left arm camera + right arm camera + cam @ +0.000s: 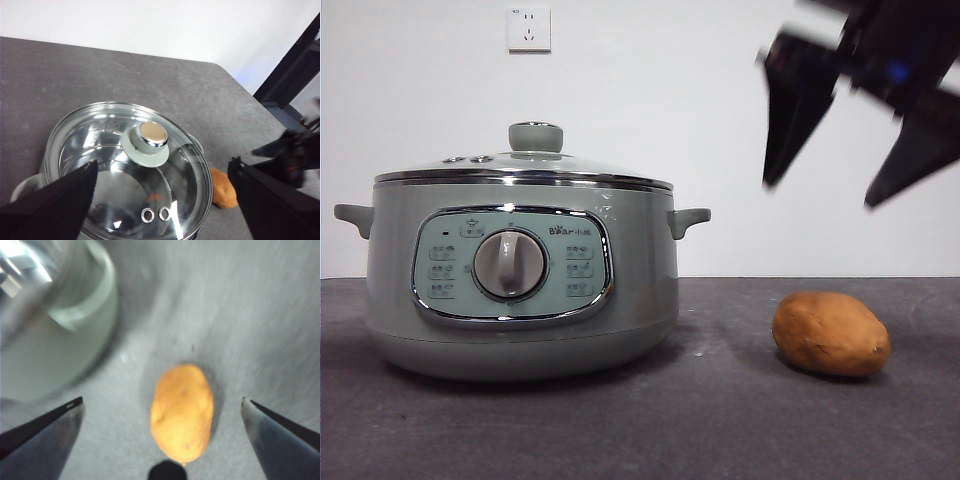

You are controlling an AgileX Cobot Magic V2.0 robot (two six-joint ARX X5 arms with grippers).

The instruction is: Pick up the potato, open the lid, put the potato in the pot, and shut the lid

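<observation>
Item: potato (831, 333) on dark table (720, 420), lidded pot (520, 290) beside it, right gripper (820, 185) overhead.

Potato lies on its side to the right of the pot, well apart from it, with bare grey tabletop all around. Right gripper hangs above the potato, clear of it, jaws spread wide and empty; its wrist view frames the potato (182, 412) between them. Lid (525, 165) sits closed on the pot, green knob (536, 136) on top. Left gripper (162, 200) hovers over the lid (130, 165), jaws parted wide, holding nothing. Table's rounded corner (220, 67) shows beyond the pot. Behind stands a plain white wall (720, 120) with one socket (528, 29).
</observation>
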